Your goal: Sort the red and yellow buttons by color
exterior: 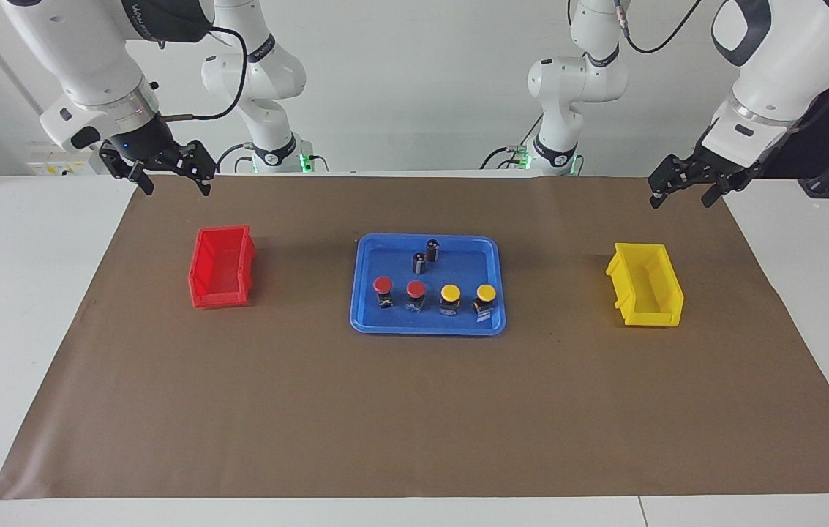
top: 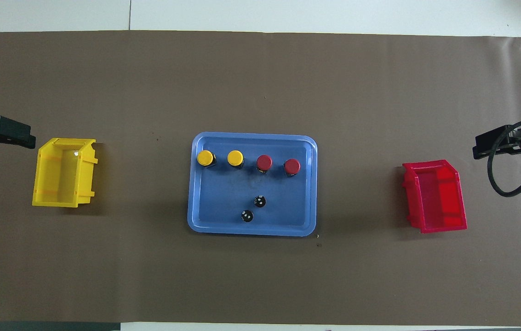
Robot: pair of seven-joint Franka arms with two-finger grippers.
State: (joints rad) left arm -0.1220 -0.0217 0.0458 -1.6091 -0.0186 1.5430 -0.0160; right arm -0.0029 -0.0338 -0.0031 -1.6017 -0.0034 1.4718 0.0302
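Two red buttons point(exterior: 383, 285) point(exterior: 415, 290) and two yellow buttons point(exterior: 450, 294) point(exterior: 486, 293) stand upright in one row in a blue tray point(exterior: 363, 319) at the middle of the mat. From overhead the row reads yellow buttons point(top: 205, 158) point(top: 235, 158), then red buttons point(top: 264, 162) point(top: 292, 166). My right gripper point(exterior: 176, 187) point(top: 495, 146) hangs open and empty over the mat's edge by the red bin. My left gripper point(exterior: 681, 197) point(top: 16, 134) hangs open and empty over the mat's edge by the yellow bin. Both arms wait.
A red bin point(exterior: 220, 267) point(top: 435, 197) sits toward the right arm's end of the table, a yellow bin point(exterior: 644, 285) point(top: 62, 172) toward the left arm's end. Two dark capless cylinders point(exterior: 419, 262) point(exterior: 432, 249) stand in the tray, nearer to the robots than the buttons.
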